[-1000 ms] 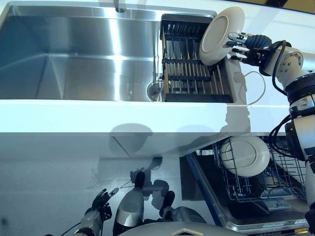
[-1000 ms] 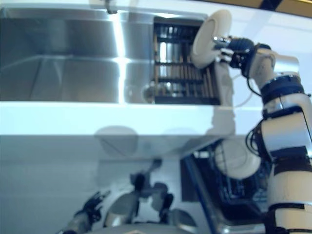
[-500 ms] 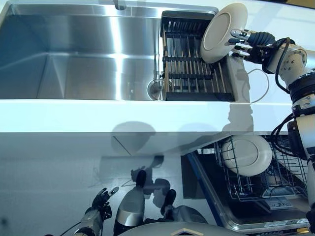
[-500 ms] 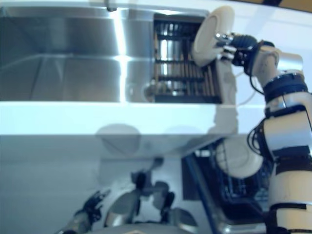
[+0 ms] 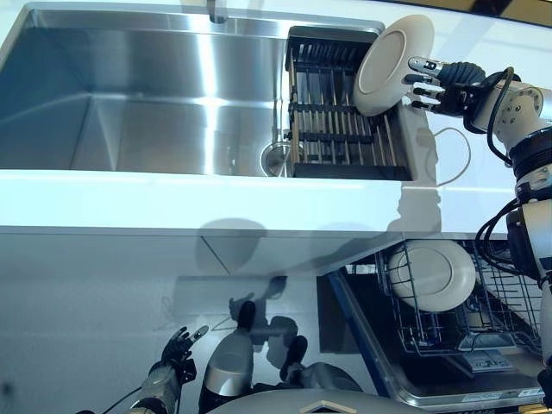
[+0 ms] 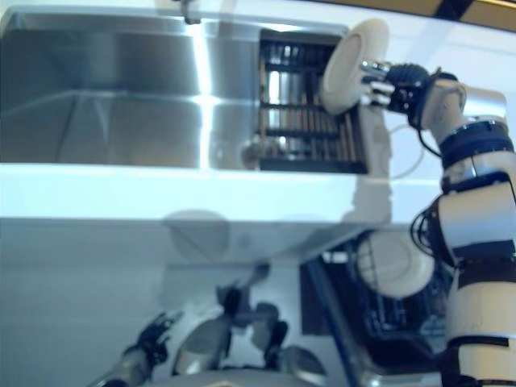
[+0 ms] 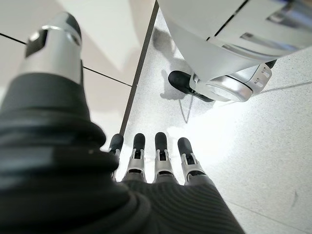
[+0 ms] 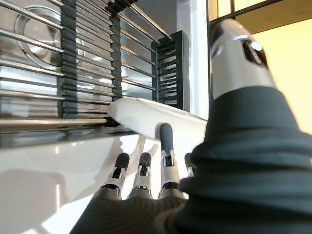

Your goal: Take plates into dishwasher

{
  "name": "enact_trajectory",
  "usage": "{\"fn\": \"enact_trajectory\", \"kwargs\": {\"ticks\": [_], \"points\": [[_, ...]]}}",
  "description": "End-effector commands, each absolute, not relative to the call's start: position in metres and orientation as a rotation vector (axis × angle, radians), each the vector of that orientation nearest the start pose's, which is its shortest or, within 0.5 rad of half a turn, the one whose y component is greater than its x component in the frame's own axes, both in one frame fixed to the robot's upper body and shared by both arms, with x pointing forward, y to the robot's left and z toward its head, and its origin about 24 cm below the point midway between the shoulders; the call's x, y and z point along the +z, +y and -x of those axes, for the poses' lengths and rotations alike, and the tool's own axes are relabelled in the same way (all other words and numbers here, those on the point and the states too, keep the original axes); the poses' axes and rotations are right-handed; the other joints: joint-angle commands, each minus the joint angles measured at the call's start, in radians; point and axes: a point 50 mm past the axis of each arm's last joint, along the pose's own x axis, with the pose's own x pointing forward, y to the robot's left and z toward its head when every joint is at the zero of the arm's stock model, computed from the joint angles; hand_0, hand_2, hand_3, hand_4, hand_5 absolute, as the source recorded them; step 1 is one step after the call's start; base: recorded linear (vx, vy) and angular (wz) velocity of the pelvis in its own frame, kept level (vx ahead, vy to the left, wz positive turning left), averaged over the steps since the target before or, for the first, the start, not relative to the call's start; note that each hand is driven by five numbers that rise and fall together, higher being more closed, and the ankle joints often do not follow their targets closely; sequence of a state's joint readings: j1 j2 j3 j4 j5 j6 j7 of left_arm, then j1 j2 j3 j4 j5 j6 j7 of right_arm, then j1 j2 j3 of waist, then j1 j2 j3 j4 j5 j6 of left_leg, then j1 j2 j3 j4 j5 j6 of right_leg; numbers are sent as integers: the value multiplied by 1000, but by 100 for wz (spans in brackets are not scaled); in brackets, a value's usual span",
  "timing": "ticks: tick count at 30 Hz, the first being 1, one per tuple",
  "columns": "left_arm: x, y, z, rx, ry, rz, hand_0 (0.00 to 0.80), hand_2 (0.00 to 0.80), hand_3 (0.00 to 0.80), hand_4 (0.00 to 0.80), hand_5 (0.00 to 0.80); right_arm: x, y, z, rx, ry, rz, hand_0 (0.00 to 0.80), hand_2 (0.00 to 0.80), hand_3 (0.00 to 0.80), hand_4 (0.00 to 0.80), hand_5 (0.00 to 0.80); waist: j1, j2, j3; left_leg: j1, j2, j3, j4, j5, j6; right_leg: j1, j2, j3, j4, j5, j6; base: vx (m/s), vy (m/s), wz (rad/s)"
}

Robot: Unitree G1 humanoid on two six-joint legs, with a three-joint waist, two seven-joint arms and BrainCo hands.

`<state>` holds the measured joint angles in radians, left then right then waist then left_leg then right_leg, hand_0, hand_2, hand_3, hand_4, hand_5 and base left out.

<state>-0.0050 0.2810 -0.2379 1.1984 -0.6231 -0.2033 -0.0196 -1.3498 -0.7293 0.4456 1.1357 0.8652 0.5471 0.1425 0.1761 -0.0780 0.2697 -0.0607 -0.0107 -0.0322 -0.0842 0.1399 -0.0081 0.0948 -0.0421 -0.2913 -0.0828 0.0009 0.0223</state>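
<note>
The right hand (image 5: 435, 79) is open beside the white plate (image 5: 391, 62) leaning on the sink rack (image 5: 336, 129), and the left hand (image 5: 175, 352) hangs open, and that shallow hold could let the plate slip and break.

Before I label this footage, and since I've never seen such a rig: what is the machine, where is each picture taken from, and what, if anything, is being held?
It is a humanoid robot at a kitchen counter. Two pictures come from cameras in its head, looking down on a steel sink with a dark drying rack at one end. The other two come from cameras on its wrists.

The right robot hand is open, holding nothing, beside a white plate leaning on the drying rack; its wrist view shows the plate resting on the rack, just beyond the fingers. Below the counter, an open dishwasher's wire basket already has another white plate standing in it.

The left robot hand hangs idle near the floor, fingers relaxed, holding nothing.
</note>
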Motion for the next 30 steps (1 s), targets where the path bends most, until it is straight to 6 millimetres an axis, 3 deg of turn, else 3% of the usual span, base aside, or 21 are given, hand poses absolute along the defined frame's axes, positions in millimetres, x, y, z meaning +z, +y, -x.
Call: {"fn": "enact_trajectory", "kwargs": {"ticks": [1,15,23,30], "points": [[-148,250,-110,288,969,63,0,0,0,0,0,272,-275,-399,-58,238,-18,0,0,0,0,0,6,-46,-46,61,56,35,-3,-78,-53,-58,-126,34,6,130,107,-5,-23,-8],[-148,254,-107,297,985,54,0,0,0,0,0,278,-291,-393,-99,236,-14,0,0,0,0,0,-6,-57,-69,76,57,48,-3,-86,-55,-46,-117,46,3,125,104,6,-5,-4],[-149,253,-102,300,997,65,0,0,0,0,0,286,-285,-395,-95,173,-36,0,0,0,0,0,1,-51,-68,70,53,36,-3,-84,-55,-46,-119,43,2,122,104,16,3,-1],[-147,253,-110,290,960,86,0,0,0,0,0,293,-277,-399,-104,121,-27,0,0,0,0,0,19,-34,-29,38,49,15,-3,-71,-53,-69,-126,30,6,128,104,-27,15,3]]}}
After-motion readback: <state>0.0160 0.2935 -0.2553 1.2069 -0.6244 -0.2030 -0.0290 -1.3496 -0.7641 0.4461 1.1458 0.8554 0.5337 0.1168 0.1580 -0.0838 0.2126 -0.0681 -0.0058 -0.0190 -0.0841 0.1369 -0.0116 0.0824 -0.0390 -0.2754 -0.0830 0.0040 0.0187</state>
